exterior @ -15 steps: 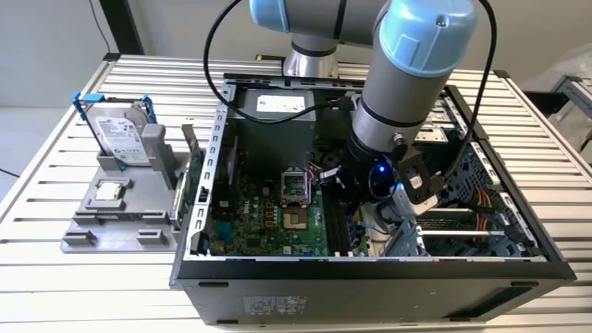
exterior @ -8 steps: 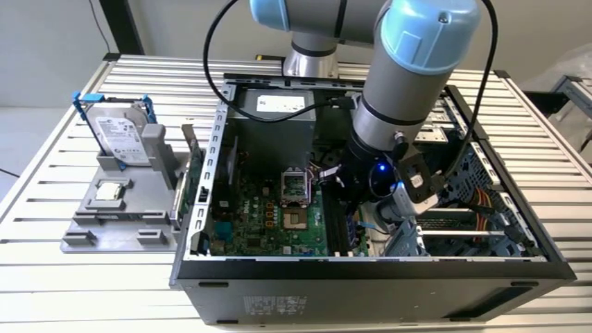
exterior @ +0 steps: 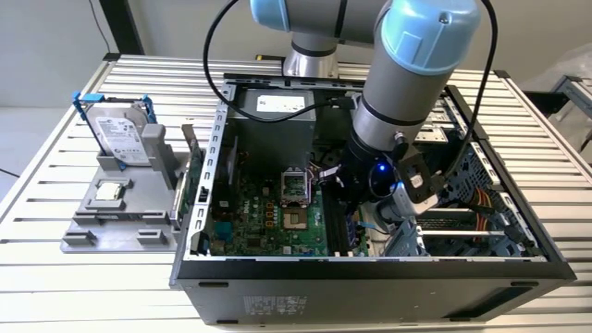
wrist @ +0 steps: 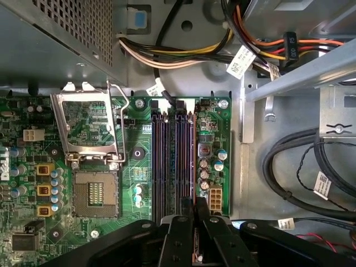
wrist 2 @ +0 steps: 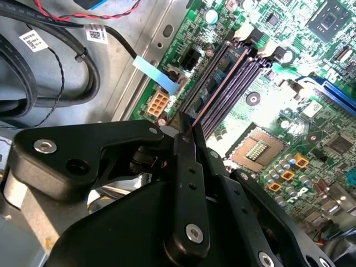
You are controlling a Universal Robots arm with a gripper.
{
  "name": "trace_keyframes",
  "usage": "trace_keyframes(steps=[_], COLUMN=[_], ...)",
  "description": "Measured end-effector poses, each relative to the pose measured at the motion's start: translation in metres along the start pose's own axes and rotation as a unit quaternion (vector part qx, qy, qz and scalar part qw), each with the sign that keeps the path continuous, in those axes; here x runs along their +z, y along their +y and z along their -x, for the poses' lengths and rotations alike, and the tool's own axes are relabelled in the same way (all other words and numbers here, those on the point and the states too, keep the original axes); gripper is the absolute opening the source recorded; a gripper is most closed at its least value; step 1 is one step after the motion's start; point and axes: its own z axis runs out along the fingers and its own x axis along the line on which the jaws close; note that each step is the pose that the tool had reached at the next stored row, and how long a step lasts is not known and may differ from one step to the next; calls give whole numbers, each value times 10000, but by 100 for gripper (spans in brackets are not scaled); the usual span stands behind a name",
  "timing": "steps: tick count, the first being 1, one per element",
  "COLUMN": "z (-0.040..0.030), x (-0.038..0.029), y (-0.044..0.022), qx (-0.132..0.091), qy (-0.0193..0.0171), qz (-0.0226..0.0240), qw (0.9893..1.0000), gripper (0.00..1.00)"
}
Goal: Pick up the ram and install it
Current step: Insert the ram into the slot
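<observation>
on a slatted metal table [exterior: 55, 173], an open computer case [exterior: 370, 267] is crowded by cables; the tool [wrist 2: 192, 133] is clamped on the thin, edge-on ram [wrist 2: 214, 92], set over the memory slots [wrist: 172, 161].

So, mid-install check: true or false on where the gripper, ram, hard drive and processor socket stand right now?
1. The gripper is inside the computer case, over the memory slots. True.
2. The gripper is open and empty. False: it is shut on the ram, held edge-up along the outermost slot.
3. The hard drive is mounted in the case. False: it stands in the grey holder outside, at the exterior view's left.
4. The processor socket is empty, with its lid raised. True.
</observation>
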Motion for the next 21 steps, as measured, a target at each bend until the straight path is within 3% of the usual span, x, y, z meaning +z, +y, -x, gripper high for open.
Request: trace_keyframes(steps=[10,21], z=[3,15], x=[14,34], y=[0,0], qx=[1,67], qy=[39,51], qz=[-11,-15], qw=[10000,10000], gripper=[0,0])
